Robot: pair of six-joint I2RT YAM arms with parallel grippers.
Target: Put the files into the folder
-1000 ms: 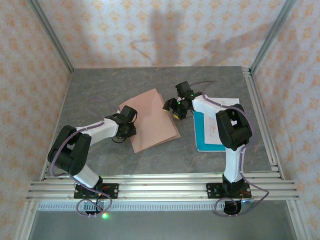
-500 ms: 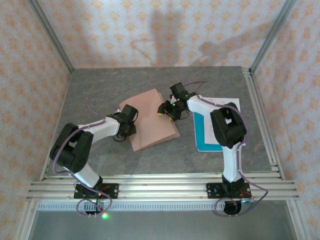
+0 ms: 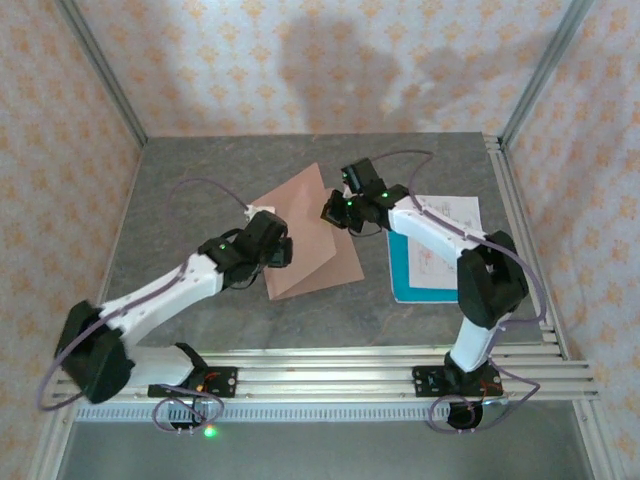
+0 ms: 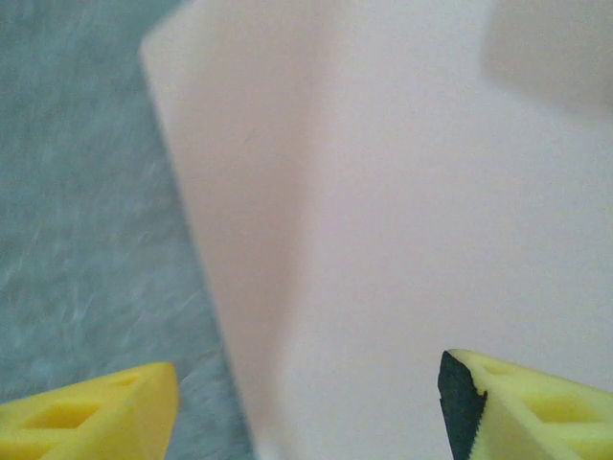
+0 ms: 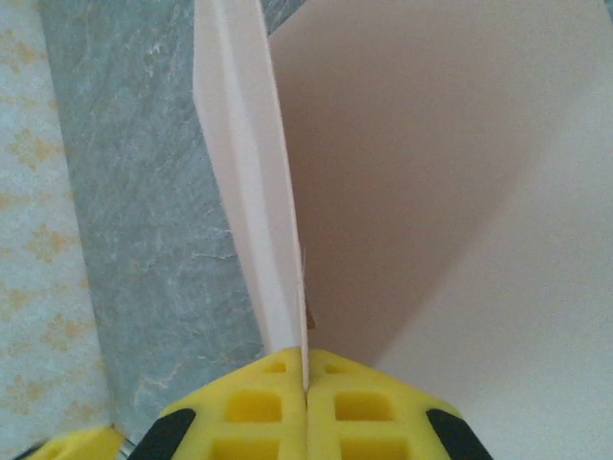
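Top external view, beginning at the folder (image 3: 315, 250): lying angled near the middle of the table (image 3: 200, 180), with the upper panel tilting up off the lower one along its right-hand edge rather than resting flat. Being opened, then, but not yet open. Pinching that raised edge, as seen in the right wrist view, with the right gripper (image 5: 306, 379), fingers pressed together on the thin card and the inner faces of the two panels parting just beyond. Hovering at the folder's near-left edge with the left gripper (image 4: 306, 412), fingers spread wide to either side of the card's border, gripping nothing, apparently readying to steady the lower panel. Leaving the files well apart near the right edge of the table: white sheet (image 3: 450, 212) lying on top of the teal sheet (image 3: 403, 280), both flat, partly under the right arm, touched by neither gripper. Judging progress as early, with the cover only partly lifted and nothing inside. Remaining, by the look of it: swinging the panel fully open, bringing both sheets across, laying them inside and closing the cover.
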